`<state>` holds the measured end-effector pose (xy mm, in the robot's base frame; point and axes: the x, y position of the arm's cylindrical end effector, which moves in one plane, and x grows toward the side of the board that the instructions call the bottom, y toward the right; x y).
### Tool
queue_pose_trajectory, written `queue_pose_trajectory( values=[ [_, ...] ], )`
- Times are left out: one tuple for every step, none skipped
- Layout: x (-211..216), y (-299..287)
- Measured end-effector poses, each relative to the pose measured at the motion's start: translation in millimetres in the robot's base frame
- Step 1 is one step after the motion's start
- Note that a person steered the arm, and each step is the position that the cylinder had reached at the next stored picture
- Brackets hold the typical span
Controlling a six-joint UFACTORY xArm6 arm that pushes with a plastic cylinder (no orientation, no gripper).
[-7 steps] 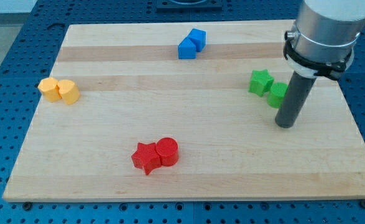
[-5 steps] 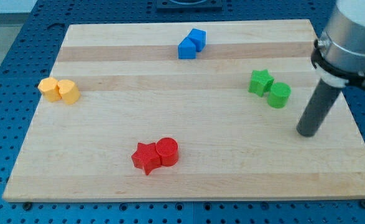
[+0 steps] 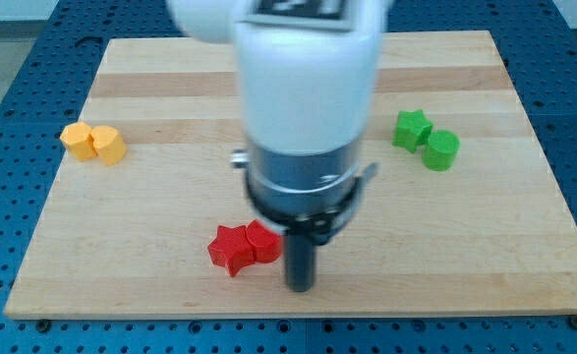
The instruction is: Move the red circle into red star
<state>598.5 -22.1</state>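
Note:
The red star (image 3: 229, 249) lies near the view's bottom, left of centre, on the wooden board (image 3: 141, 226). The red circle (image 3: 261, 242) touches the star's right side; the arm hides part of it. My tip (image 3: 299, 286) rests on the board just right of and below the red circle, very close to it. The arm's white and grey body fills the middle of the view.
Two yellow blocks (image 3: 93, 144) touch each other at the view's left. A green star (image 3: 412, 129) and a green cylinder (image 3: 441, 149) touch at the view's right. The blue blocks seen earlier at the view's top are hidden behind the arm.
The arm has swept from the view's right edge to the bottom centre, ending beside the red circle. It now covers the blue blocks. No block has visibly moved.

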Motion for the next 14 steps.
queue_pose_trajectory(
  values=[
    [0,-45],
    [0,-84],
    [7,-96],
    [20,-60],
    [20,-13],
    [20,52],
    [-1,89],
    [-29,87],
    [-35,63],
    [-35,19],
    [-35,-12],
    [-37,-6],
    [-58,3],
    [-77,-2]
  ],
)
